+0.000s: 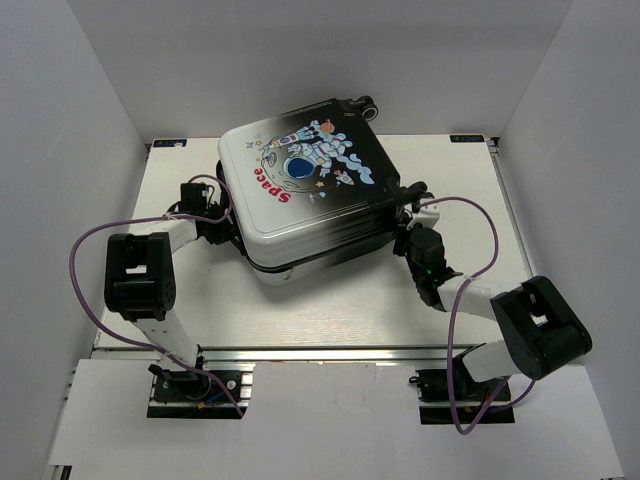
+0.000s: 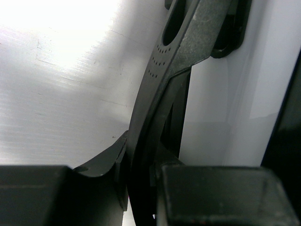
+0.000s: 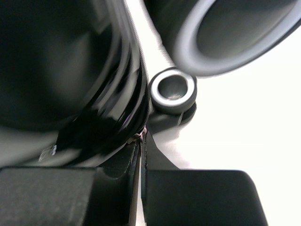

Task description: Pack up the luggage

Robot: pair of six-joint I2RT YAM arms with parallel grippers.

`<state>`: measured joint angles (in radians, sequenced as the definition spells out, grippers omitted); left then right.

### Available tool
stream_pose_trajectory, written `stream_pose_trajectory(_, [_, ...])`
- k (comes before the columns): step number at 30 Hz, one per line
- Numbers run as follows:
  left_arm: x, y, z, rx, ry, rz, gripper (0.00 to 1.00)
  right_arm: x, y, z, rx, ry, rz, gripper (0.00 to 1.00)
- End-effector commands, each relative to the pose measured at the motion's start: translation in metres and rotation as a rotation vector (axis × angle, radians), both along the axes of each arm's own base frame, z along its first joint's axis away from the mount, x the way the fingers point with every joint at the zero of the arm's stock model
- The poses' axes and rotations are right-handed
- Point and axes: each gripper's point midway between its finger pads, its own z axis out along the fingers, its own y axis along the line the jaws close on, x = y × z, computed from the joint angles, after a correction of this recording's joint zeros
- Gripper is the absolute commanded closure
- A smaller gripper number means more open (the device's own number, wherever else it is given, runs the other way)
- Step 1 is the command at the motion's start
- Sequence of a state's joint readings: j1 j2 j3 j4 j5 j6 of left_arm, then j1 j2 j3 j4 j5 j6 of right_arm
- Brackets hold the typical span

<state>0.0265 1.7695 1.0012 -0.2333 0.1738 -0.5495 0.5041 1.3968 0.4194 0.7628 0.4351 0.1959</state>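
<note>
The luggage lies flat and closed on the table, astronaut print and red "Space" facing up, wheels at the right end. My left gripper is at its left side, shut on the black side handle, which runs up between the fingers. My right gripper is at the luggage's right side near a wheel. Its jaws are pressed together, with a small metal zipper pull pinched at their tips against the dark shell.
The white table sits inside white walls on three sides. Purple cables loop from both arms. A metal rail runs along the near table edge by the arm bases.
</note>
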Motion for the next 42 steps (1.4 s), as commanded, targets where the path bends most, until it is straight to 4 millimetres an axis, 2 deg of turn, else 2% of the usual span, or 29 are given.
stream_pose_trajectory(1, [-0.071,0.085,-0.058,0.205,0.320,0.207,1.00,0.032,-0.053,0.019,0.054,-0.039,-0.247,1.00])
stream_pose_trajectory(3, [-0.071,0.091,-0.058,0.201,0.320,0.222,1.00,0.043,-0.049,0.022,0.070,-0.040,-0.219,1.00])
stream_pose_trajectory(4, [-0.071,0.091,-0.059,0.201,0.324,0.220,1.00,0.047,-0.057,0.023,0.075,-0.045,-0.240,1.00])
stream_pose_trajectory(6, [-0.070,0.095,-0.060,0.201,0.329,0.230,1.00,0.053,-0.058,0.023,0.105,-0.051,-0.241,1.00])
stream_pose_trajectory(7, [-0.071,0.097,-0.062,0.196,0.334,0.235,1.00,0.058,-0.071,0.025,0.121,-0.060,-0.272,1.00])
stream_pose_trajectory(9, [-0.068,0.099,-0.064,0.185,0.336,0.236,1.00,0.062,-0.077,0.024,0.152,-0.054,-0.272,1.00])
stream_pose_trajectory(11, [-0.067,0.102,-0.066,0.181,0.336,0.237,1.00,0.069,-0.071,0.025,0.164,-0.044,-0.186,1.00])
stream_pose_trajectory(12, [-0.065,0.102,-0.067,0.183,0.336,0.234,1.00,0.071,-0.075,0.020,0.134,-0.020,-0.165,1.00])
stream_pose_trajectory(13, [-0.063,0.106,-0.066,0.184,0.331,0.240,1.00,0.078,-0.073,0.025,0.129,-0.020,-0.141,1.00])
stream_pose_trajectory(15, [-0.061,0.107,-0.065,0.192,0.328,0.232,1.00,0.084,-0.066,0.019,0.112,0.016,-0.021,1.00])
stream_pose_trajectory(16, [-0.059,0.111,-0.065,0.193,0.325,0.237,1.00,0.086,-0.053,0.013,0.126,0.071,0.074,1.00])
stream_pose_trajectory(17, [-0.057,0.113,-0.064,0.199,0.322,0.236,1.00,0.089,-0.062,0.009,0.138,0.095,0.072,1.00])
stream_pose_trajectory(19, [-0.058,0.117,-0.065,0.205,0.335,0.244,1.00,0.087,-0.056,0.002,0.177,0.150,0.150,1.00])
stream_pose_trajectory(20, [-0.057,0.118,-0.066,0.207,0.338,0.241,1.00,0.096,-0.069,0.003,0.186,0.159,0.137,1.00])
stream_pose_trajectory(21, [-0.058,0.117,-0.067,0.206,0.342,0.235,1.00,0.098,-0.069,0.000,0.186,0.178,0.144,1.00])
stream_pose_trajectory(22, [-0.057,0.118,-0.068,0.209,0.343,0.235,1.00,0.100,-0.087,-0.006,0.189,0.197,0.112,1.00])
stream_pose_trajectory(24, [-0.057,0.122,-0.069,0.210,0.345,0.235,1.00,0.107,-0.100,0.003,0.200,0.165,0.118,1.00])
stream_pose_trajectory(25, [-0.057,0.122,-0.069,0.212,0.347,0.234,1.00,0.107,-0.094,0.004,0.208,0.161,0.184,1.00])
stream_pose_trajectory(26, [-0.056,0.122,-0.069,0.213,0.345,0.226,1.00,0.115,-0.093,0.016,0.206,0.130,0.211,1.00])
stream_pose_trajectory(29, [-0.052,0.125,-0.069,0.224,0.345,0.214,1.00,0.128,-0.084,0.022,0.192,0.097,0.306,1.00])
stream_pose_trajectory(30, [-0.051,0.125,-0.069,0.227,0.347,0.210,1.00,0.136,-0.078,0.035,0.192,0.063,0.361,1.00])
stream_pose_trajectory(31, [-0.050,0.127,-0.069,0.233,0.350,0.211,1.00,0.144,-0.078,0.027,0.189,0.067,0.372,1.00])
stream_pose_trajectory(32, [-0.047,0.128,-0.070,0.237,0.348,0.205,1.00,0.152,-0.078,0.028,0.186,0.052,0.371,1.00])
stream_pose_trajectory(33, [-0.045,0.129,-0.069,0.240,0.346,0.205,1.00,0.164,-0.079,0.040,0.178,0.016,0.375,1.00])
stream_pose_trajectory(34, [-0.045,0.128,-0.071,0.239,0.350,0.199,1.00,0.173,-0.082,0.031,0.183,0.023,0.357,1.00])
stream_pose_trajectory(35, [-0.044,0.129,-0.074,0.241,0.357,0.194,1.00,0.179,-0.084,0.031,0.209,0.021,0.339,1.00])
stream_pose_trajectory(36, [-0.044,0.133,-0.075,0.239,0.362,0.203,1.00,0.193,-0.090,0.044,0.208,-0.026,0.313,1.00])
stream_pose_trajectory(37, [-0.044,0.132,-0.076,0.238,0.361,0.194,1.00,0.200,-0.093,0.037,0.228,-0.021,0.282,1.00])
stream_pose_trajectory(42, [-0.040,0.130,-0.082,0.223,0.360,0.171,1.00,0.228,-0.108,0.056,0.315,-0.150,0.149,1.00])
